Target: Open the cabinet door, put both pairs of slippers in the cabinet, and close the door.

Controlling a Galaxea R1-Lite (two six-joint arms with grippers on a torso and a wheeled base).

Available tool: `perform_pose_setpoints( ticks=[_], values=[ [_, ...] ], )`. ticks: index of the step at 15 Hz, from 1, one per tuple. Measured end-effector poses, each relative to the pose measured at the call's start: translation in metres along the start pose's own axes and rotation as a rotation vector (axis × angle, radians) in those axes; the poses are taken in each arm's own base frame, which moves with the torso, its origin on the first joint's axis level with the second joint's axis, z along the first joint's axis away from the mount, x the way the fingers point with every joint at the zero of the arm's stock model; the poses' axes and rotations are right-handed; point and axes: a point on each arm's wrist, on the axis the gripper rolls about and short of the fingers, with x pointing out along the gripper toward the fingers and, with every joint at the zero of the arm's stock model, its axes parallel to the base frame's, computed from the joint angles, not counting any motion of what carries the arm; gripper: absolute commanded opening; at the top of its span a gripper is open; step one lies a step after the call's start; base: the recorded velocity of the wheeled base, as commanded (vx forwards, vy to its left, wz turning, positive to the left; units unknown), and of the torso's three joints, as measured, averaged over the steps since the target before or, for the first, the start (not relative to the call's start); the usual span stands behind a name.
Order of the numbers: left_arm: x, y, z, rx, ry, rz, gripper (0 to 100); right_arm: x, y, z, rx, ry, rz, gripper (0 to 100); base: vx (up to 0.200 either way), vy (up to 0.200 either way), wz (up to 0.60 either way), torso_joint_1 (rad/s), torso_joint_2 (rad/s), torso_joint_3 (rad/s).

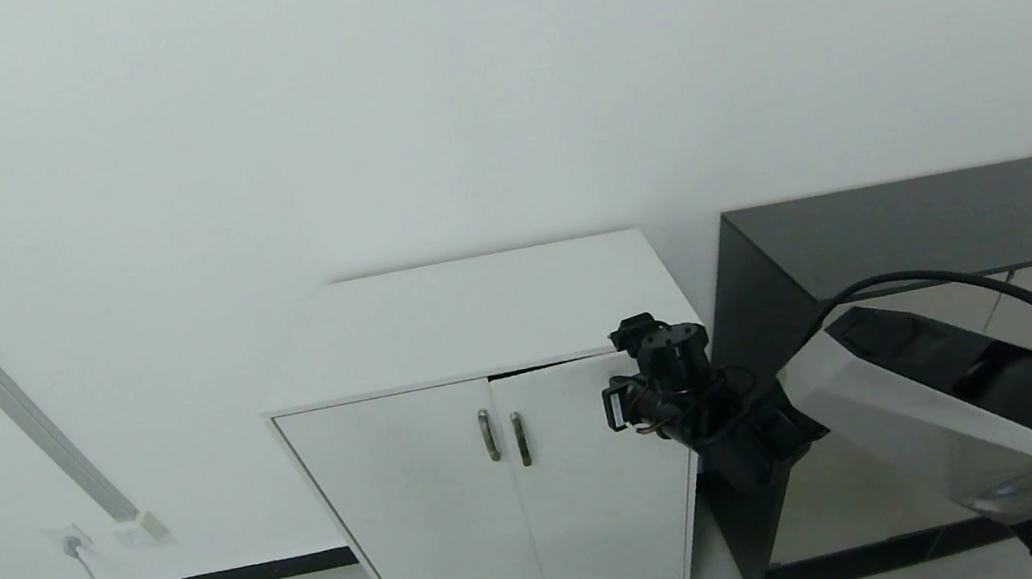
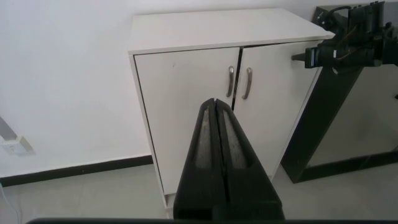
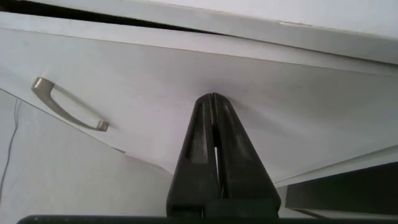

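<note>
we see right claw [image 1: 615, 407] clenched, tip at right door [image 1: 598, 510] | door slightly ajar | left claw [image 2: 215, 106] clenched, well off cabinet [image 2: 211, 28]

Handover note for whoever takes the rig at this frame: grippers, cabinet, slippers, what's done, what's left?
Left gripper: shut, empty, held back in front of the cabinet.
Right gripper: shut, tips at the right door face, near its upper outer corner.
Right door slightly ajar, gap along its top; left door shut.
Whether the slippers are inside cannot be told.
Left to do: check that, then push the right door fully shut.
</note>
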Motion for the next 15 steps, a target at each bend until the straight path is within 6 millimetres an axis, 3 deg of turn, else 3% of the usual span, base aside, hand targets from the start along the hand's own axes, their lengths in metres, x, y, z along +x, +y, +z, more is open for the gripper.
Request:
perform_pose_setpoints(
  ticks=[11,15],
  values=[
    [0.000,0.000,0.000,0.000,0.000,0.001,0,0.009,-0.003,0.000,0.003,-0.005,-0.009,0,0.000,0.000,0.00,0.000,0.00,0.000],
    [0.000,0.000,0.000,0.000,0.000,0.001,0,-0.001,-0.006,-0.008,0.000,0.012,-0.015,0,0.000,0.000,0.00,0.000,0.00,0.000]
  ],
)
